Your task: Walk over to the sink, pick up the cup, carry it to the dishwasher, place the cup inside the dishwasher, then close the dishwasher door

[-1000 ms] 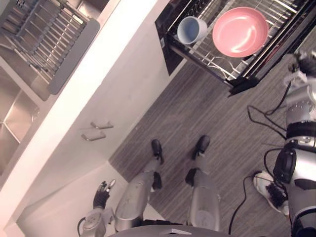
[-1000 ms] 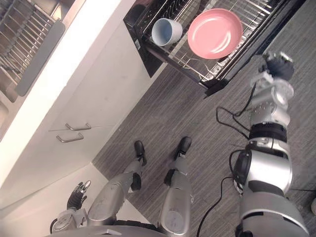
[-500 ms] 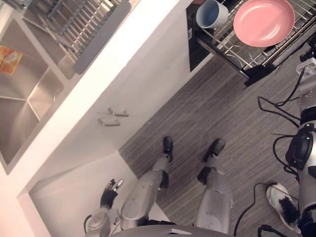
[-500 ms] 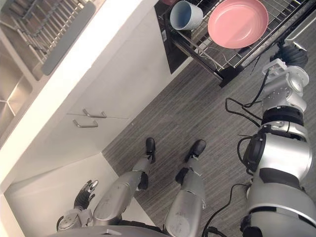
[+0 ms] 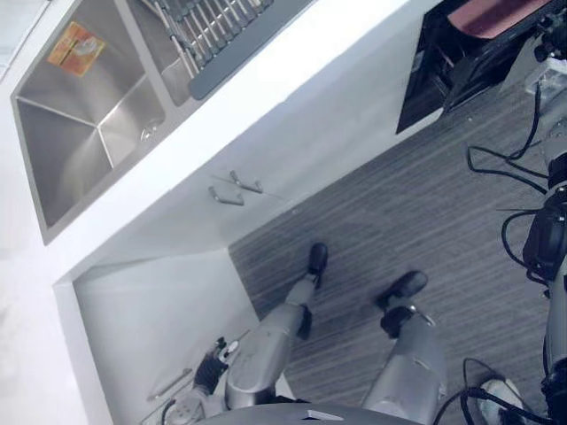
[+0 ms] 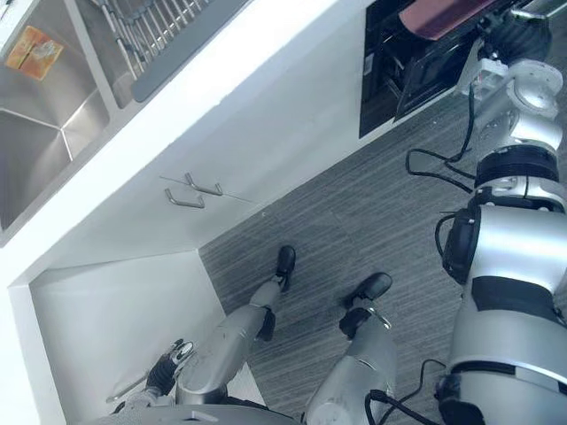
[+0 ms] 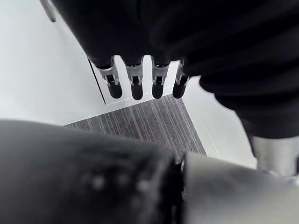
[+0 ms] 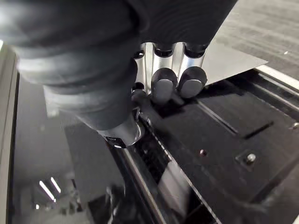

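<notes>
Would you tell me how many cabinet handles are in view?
3: two handles close together on the white cabinet front below the counter, and a third handle on the side cabinet by the left hand. Others may be hidden.

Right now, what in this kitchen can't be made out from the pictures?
Round pink bowl in the black dishwasher: cut off by the eye views' top edge with its rack, so any cup there is unconfirmed.
Dishwasher door under the right hand: the arm covers it in the right eye view.
Orange label in the steel sink: too small to read.
</notes>
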Available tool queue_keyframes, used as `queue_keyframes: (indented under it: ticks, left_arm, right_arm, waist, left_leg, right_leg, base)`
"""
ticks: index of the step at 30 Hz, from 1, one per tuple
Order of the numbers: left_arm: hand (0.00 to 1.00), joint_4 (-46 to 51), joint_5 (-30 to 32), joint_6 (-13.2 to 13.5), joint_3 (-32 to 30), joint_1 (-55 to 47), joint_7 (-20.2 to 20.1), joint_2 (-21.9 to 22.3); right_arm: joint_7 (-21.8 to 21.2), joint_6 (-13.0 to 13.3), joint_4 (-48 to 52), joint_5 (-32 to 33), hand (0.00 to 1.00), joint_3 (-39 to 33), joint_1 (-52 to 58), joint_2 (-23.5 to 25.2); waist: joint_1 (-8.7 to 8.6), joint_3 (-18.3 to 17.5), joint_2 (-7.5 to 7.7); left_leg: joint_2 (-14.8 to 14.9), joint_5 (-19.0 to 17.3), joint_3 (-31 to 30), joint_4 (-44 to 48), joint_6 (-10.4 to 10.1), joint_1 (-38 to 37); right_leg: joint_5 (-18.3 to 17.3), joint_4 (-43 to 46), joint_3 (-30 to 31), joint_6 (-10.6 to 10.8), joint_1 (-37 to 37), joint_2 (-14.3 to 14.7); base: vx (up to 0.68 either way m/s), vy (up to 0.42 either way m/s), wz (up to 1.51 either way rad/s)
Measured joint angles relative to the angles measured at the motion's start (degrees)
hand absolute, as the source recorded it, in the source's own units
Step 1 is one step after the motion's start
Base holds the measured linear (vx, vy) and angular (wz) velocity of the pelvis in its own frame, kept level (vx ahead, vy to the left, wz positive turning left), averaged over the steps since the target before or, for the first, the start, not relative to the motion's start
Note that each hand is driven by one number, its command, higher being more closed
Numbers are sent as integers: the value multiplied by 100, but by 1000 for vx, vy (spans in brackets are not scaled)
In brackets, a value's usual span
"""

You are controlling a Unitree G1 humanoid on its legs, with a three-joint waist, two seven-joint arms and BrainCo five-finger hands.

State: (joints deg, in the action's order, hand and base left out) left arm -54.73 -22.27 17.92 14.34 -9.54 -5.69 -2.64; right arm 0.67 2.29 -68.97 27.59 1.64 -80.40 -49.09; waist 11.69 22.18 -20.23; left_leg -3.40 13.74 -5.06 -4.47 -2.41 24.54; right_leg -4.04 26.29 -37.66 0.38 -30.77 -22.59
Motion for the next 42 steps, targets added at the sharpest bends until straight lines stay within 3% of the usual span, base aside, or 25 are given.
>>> queue_keyframes:
  ticks: [6,7,17,21,25,28,30,31,35,37,38,40,42]
  left_arm:
    - [0,10,-2,2,147,-13,-112,-3]
    - [0,14,-2,1,151,-14,-115,-2]
    - [0,127,-18,2,124,-32,-348,-3]
    - [0,129,-153,3,-98,-39,-350,-2]
    - [0,128,-381,42,-553,-59,-382,4]
    - [0,155,-527,178,-987,-64,-541,-1]
    - [0,269,-811,231,-1217,-62,-674,0]
    - [0,314,-959,246,-1329,-61,-724,-2]
    - [0,468,-1145,410,-1576,-30,-733,5]
    - [0,454,-1142,492,-1720,36,-713,0]
    - [0,450,-1140,492,-1737,39,-711,1]
    - [0,205,-1109,507,-1961,60,-660,15]
    - [0,-112,-1017,503,-2160,57,-561,69]
  right_arm:
    - [-17,224,2,-473,100,267,-17,-85]
    - [-17,254,2,-541,0,271,-17,-87]
    - [-237,633,-88,-782,0,383,36,-87]
    - [-462,880,0,-767,0,186,393,7]
    - [-1023,872,693,-402,0,-358,1443,351]
    - [-1512,929,1483,103,0,-888,2702,740]
    - [-1675,1159,1931,183,0,-1365,3666,1223]
    - [-1681,1230,2124,229,0,-1569,4169,1571]
    - [-1545,1350,2566,346,0,-1874,5586,2607]
    - [-1376,1384,2396,340,0,-2007,6415,3255]
    - [-1375,1386,2331,340,0,-2043,6492,3333]
    - [-1366,1523,1535,150,0,-2404,7122,3889]
    - [-1266,1629,1209,-119,0,-2558,7604,4200]
  waist:
    - [152,-15,9]
    - [162,-27,-7]
    - [96,-61,-48]
    - [52,-51,-36]
    - [-105,44,87]
    - [-351,234,337]
    - [-563,426,600]
    - [-639,513,725]
    - [-831,542,989]
    - [-871,375,1196]
    - [-872,345,1234]
    - [-855,-26,1559]
    - [-851,-361,1790]
  left_leg:
    - [-80,41,-111,3,53,-55]
    - [-83,41,-116,3,53,-66]
    - [-36,-56,-112,3,59,-347]
    - [38,-115,-52,2,83,-464]
    - [141,-205,29,2,97,-680]
    - [232,-247,62,3,81,-775]
    - [290,-282,122,3,58,-804]
    - [329,-320,188,3,60,-875]
    - [361,-402,293,3,-4,-1046]
    - [370,-488,364,3,19,-1158]
    - [370,-495,365,3,23,-1178]
    - [367,-673,409,0,36,-1465]
    - [393,-869,627,-35,138,-1807]
  right_leg:
    - [-240,300,-83,3,32,-179]
    - [-249,300,-95,8,54,-183]
    - [-224,37,-214,62,481,-66]
    - [-144,-211,-215,82,669,91]
    - [15,-554,-212,146,968,307]
    - [155,-840,-211,125,1150,496]
    - [273,-1052,-197,119,1223,622]
    - [355,-1197,-161,119,1319,717]
    - [551,-1622,-115,181,1610,890]
    - [615,-1806,-111,212,1779,954]
    - [615,-1815,-111,215,1805,957]
    - [546,-1814,-115,291,2086,940]
    - [431,-1653,-109,360,2390,851]
  base:
    - [23,-118,15]
    - [14,-101,5]
    - [-36,-67,0]
    - [-45,-48,-9]
    - [-13,-57,-14]
    - [12,-77,-10]
    - [16,-91,-20]
    - [22,-77,-27]
    - [22,-38,-15]
    - [21,-25,-7]
    - [40,-17,-3]
    - [69,-11,-1]
    - [67,4,1]
